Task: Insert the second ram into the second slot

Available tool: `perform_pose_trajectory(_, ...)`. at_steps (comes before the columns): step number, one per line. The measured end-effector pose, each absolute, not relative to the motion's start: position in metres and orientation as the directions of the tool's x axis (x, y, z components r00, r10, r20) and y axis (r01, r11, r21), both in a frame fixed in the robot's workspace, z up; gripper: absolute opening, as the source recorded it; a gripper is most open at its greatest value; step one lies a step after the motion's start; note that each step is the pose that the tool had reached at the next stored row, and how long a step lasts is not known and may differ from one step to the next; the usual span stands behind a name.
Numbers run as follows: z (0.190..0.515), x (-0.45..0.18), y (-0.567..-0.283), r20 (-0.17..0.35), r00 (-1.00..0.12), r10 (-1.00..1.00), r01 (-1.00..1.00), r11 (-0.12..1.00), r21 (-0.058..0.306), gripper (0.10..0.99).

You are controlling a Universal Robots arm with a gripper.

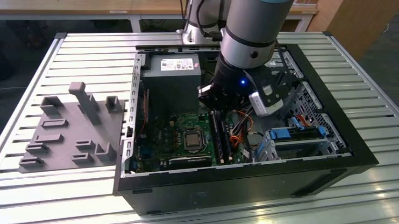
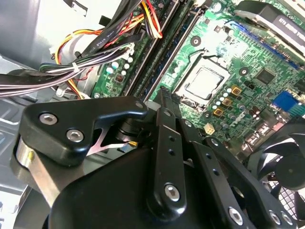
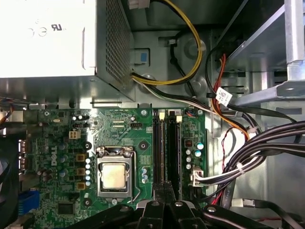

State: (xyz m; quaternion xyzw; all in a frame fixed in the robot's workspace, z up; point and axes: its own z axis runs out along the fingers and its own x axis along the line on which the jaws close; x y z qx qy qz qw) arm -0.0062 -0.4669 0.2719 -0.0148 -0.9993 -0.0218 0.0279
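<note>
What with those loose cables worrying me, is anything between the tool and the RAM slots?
Nothing visible. The tool hangs directly over the RAM slots; the cable bundle lies beside them, not across.

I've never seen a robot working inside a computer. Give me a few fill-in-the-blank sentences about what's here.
1. The motherboard in the open computer case is coloured ____.
2. The end effector is poised over the long memory slots, which are coloured ____.
3. The grey fixture plate lies beside the case, on the exterior view's ____.
4. The silver processor is ____ in shape.

Missing words: green; black; left; square
</note>
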Motion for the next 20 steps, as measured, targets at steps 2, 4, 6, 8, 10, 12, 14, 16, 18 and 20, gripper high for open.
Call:
perform_pose_trajectory(2, 0.271, -0.006, -0.467, 0.056, -0.998, 0.028, 0.031, 0.999, 0.043, 0.110)
perform_pose_trajectory(4, 0.269, -0.006, -0.467, 0.056, -0.998, 0.028, 0.031, 0.999, 0.043, 0.110)
perform_pose_trajectory(6, 0.268, -0.006, -0.467, 0.056, -0.998, 0.028, 0.031, 0.999, 0.043, 0.110)
perform_pose_trajectory(8, 0.267, -0.006, -0.467, 0.056, -0.998, 0.028, 0.031, 0.999, 0.043, 0.110)
perform_pose_trajectory(10, 0.266, -0.006, -0.467, 0.056, -0.998, 0.028, 0.031, 0.999, 0.043, 0.110)
perform_pose_trajectory(12, 0.265, -0.006, -0.467, 0.056, -0.998, 0.028, 0.031, 0.999, 0.043, 0.110)
perform_pose_trajectory(14, 0.259, -0.006, -0.467, 0.057, -0.998, 0.028, 0.031, 0.999, 0.043, 0.110)
perform_pose_trajectory(16, 0.256, -0.006, -0.467, 0.056, -0.998, 0.028, 0.031, 0.999, 0.043, 0.110)
perform_pose_trajectory(18, 0.254, -0.006, -0.467, 0.056, -0.998, 0.028, 0.031, 0.999, 0.043, 0.110)
perform_pose_trajectory(20, 0.254, -0.006, -0.467, 0.056, -0.998, 0.028, 0.031, 0.999, 0.043, 0.110)
